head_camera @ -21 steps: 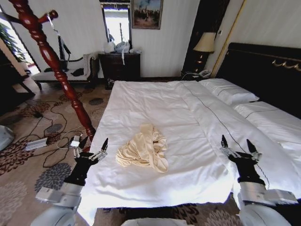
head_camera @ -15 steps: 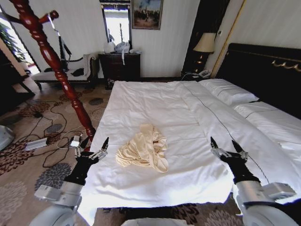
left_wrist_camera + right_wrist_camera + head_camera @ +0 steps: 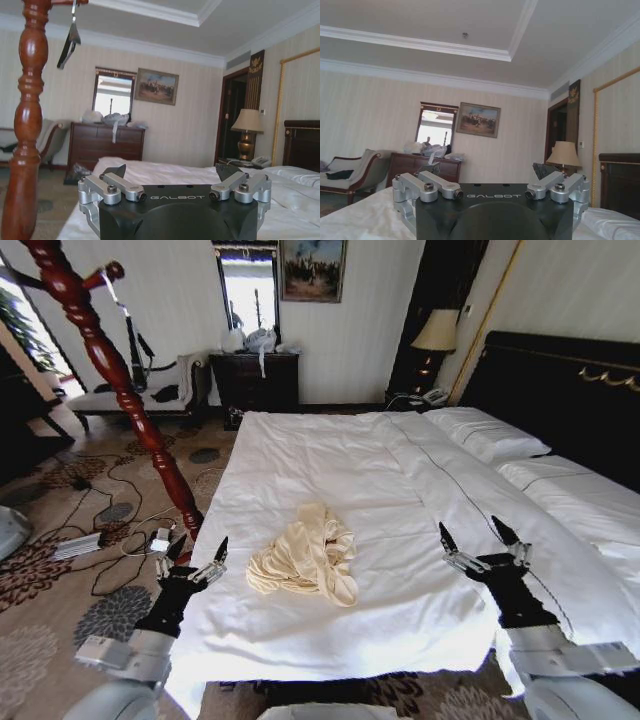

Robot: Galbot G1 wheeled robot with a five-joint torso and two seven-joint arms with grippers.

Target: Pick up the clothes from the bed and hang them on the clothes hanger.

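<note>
Left tool [image 3: 195,552]: raised at the near left corner of the bed [image 3: 330,455], fingers spread, holding nothing; seen spread likewise in the left wrist view [image 3: 171,173].

Right tool [image 3: 480,540]: raised over the near right part of the bed, fingers spread wide, holding nothing; same in the right wrist view [image 3: 487,172].

The clothes [image 3: 305,555]: one cream garment, crumpled in a heap on the white sheet between the two tools, nearer the left one, touched by neither.

Wooden post [image 3: 115,380]: turned red-brown, leaning, standing on the carpet beside the bed's left edge.

The clothes hanger [image 3: 69,42]: dark, hung by its silvery hook from the top of the post.

Pillows [image 3: 485,432]: white, lying against the dark headboard [image 3: 560,390].

Dresser [image 3: 255,380]: dark, against the far wall.
</note>
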